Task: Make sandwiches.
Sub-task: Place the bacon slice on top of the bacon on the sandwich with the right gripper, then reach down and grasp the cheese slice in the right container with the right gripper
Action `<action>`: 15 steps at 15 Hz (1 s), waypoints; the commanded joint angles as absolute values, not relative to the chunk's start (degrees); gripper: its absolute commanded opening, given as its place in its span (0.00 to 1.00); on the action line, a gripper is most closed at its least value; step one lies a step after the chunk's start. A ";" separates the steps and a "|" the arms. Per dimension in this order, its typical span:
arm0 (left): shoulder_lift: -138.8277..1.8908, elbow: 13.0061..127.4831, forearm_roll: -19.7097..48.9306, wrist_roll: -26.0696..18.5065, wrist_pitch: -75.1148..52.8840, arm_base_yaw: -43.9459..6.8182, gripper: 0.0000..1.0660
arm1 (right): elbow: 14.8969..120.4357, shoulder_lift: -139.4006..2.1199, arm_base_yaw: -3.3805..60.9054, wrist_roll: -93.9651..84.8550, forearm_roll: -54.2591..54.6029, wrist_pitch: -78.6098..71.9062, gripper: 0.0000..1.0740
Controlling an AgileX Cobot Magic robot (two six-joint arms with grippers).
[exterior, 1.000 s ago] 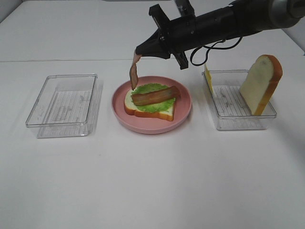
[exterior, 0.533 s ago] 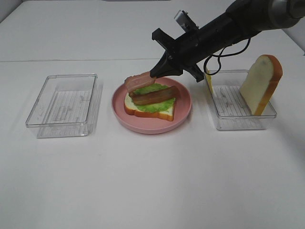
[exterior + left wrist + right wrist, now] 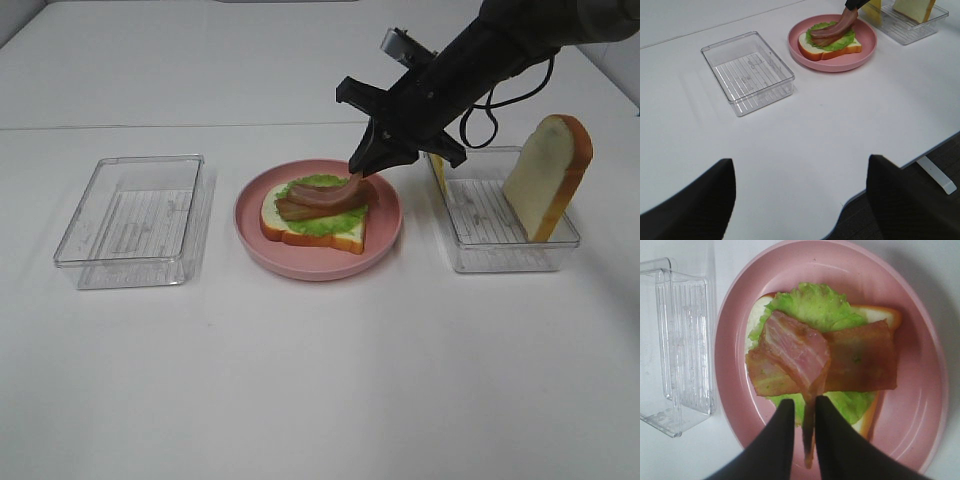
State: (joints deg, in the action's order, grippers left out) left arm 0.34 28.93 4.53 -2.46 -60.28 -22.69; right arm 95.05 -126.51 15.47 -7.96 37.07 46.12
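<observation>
A bread slice [image 3: 335,233] with green lettuce [image 3: 320,222] and a brown bacon strip [image 3: 300,208] lies on the round pink plate [image 3: 385,225]. My right gripper [image 3: 357,172] is shut on a second bacon strip [image 3: 797,352], whose free end lies on the first strip [image 3: 865,360] over the lettuce [image 3: 815,305]. The gripper [image 3: 804,412] hangs over the plate's right part. The sandwich also shows in the left wrist view [image 3: 830,40]. My left gripper shows only as two dark finger shapes [image 3: 900,200] wide apart, far from the plate, empty.
An empty clear tray [image 3: 132,218] stands left of the plate. A clear tray [image 3: 497,250] at the right holds an upright bread slice [image 3: 548,175] and a yellow cheese slice [image 3: 437,160]. The table's front edge [image 3: 890,175] shows in the left wrist view.
My right gripper has swung right and down over the plate. The held bacon strip, which hung free above the left end of the sandwich, now lies partly on the first strip.
</observation>
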 commanded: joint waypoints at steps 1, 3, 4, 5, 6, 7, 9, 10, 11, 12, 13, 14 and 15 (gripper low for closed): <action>1.49 28.88 4.70 -2.58 -59.59 -23.09 0.66 | 95.11 -125.94 15.36 -7.62 36.50 47.44 0.36; 1.49 28.88 4.70 -2.58 -59.59 -23.09 0.66 | 95.11 -125.65 15.36 -7.79 35.87 49.22 0.53; 1.49 28.88 4.70 -2.58 -59.59 -23.09 0.66 | 95.11 -124.39 15.36 -7.79 34.32 50.31 0.55; 1.49 28.88 4.70 -2.58 -59.59 -23.09 0.66 | 95.11 -123.13 15.36 -7.79 32.49 50.36 0.55; 1.49 28.88 4.70 -2.58 -59.59 -23.09 0.66 | 95.11 -120.72 15.36 -7.79 28.88 50.31 0.55; 1.49 28.88 4.70 -2.58 -59.59 -23.09 0.66 | 95.11 -119.86 15.36 -7.79 27.50 50.36 0.55; 1.49 28.88 4.70 -2.58 -59.59 -23.09 0.66 | 95.11 -118.43 15.36 -7.79 24.41 50.36 0.55; 1.49 28.88 4.70 -2.58 -59.59 -23.09 0.66 | 95.11 -116.37 15.36 -6.25 16.21 49.96 0.55; 1.49 28.88 4.70 -2.58 -59.59 -23.09 0.66 | 95.40 -116.43 15.36 -4.30 11.86 50.08 0.55; 1.49 28.88 4.70 -2.58 -59.59 -23.09 0.66 | 95.68 -116.71 15.30 -1.38 8.37 50.08 0.55; 1.49 28.88 4.70 -2.58 -59.59 -23.09 0.66 | 95.68 -116.71 15.30 -1.38 8.37 50.08 0.55; 1.49 28.88 4.70 -2.58 -59.59 -23.09 0.66 | 96.83 -117.00 15.30 0.40 3.78 48.93 0.55; 1.49 28.88 4.70 -2.58 -59.59 -23.09 0.66 | 98.15 -117.63 15.30 0.40 3.55 48.13 0.55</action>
State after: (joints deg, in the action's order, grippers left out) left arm 0.34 28.93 4.53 -2.46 -60.28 -22.69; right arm 97.92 -117.40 15.47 0.00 4.35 49.10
